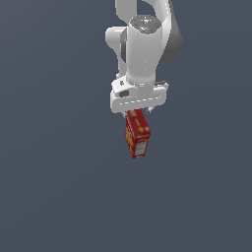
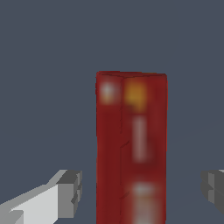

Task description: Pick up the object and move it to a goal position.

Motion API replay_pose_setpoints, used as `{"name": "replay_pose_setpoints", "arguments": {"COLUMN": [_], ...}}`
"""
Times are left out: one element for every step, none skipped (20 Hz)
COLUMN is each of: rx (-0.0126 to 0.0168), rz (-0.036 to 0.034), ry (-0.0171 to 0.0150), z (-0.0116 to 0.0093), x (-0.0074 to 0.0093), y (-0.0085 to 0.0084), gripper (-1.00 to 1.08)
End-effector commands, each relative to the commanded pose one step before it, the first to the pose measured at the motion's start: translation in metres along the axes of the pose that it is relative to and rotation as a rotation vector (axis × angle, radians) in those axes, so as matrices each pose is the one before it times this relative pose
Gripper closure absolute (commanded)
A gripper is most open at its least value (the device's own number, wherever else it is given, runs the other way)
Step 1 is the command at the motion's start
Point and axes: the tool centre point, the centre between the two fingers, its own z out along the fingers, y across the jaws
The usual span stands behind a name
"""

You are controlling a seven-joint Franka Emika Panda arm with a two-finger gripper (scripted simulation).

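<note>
The object is a tall, narrow red box (image 1: 137, 134) with yellow-orange pictures and a white label panel. In the exterior view it stands directly under the white hand of my arm. My gripper (image 1: 136, 114) is at the box's upper end. In the wrist view the red box (image 2: 131, 144) sits between my two fingers. My gripper (image 2: 142, 190) is open. One grey fingertip (image 2: 70, 192) and the other (image 2: 214, 186) each stand apart from a side of the box, with a gap showing on both sides.
A plain dark grey-blue surface (image 1: 54, 197) fills the whole background in both views. No other objects, containers or edges show.
</note>
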Motion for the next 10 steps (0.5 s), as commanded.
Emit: {"name": "replay_pose_setpoints", "arguments": {"rx": [0.00004,0.00008,0.00000,0.00008,0.00000,0.00012,0.00000,0.00011,0.00000,0.00005], "rz": [0.00012,-0.00064,0.00000,-0.00064,0.00000,-0.00091,0.00000,-0.00091,0.00000,-0.00065], "ry": [-0.00035,0.00024,0.00000,0.00024,0.00000,0.00034,0.00000,0.00034,0.00000,0.00024], "z": [0.00391,0.00277,0.00354,0.00406,0.00484,0.00531,0.00538,0.00458,0.00414,0.00340], "x": [-0.00016,-0.00006,-0.00009,-0.00011,-0.00013,-0.00014,-0.00012,-0.00005,0.00001,0.00011], "y": [0.00015,-0.00028,0.00007,-0.00025,0.00010,-0.00037,0.00011,-0.00037,0.00011,-0.00024], "gripper": [-0.92,-0.92,-0.92,-0.92,-0.92,-0.92,-0.92,-0.92,-0.92,-0.92]}}
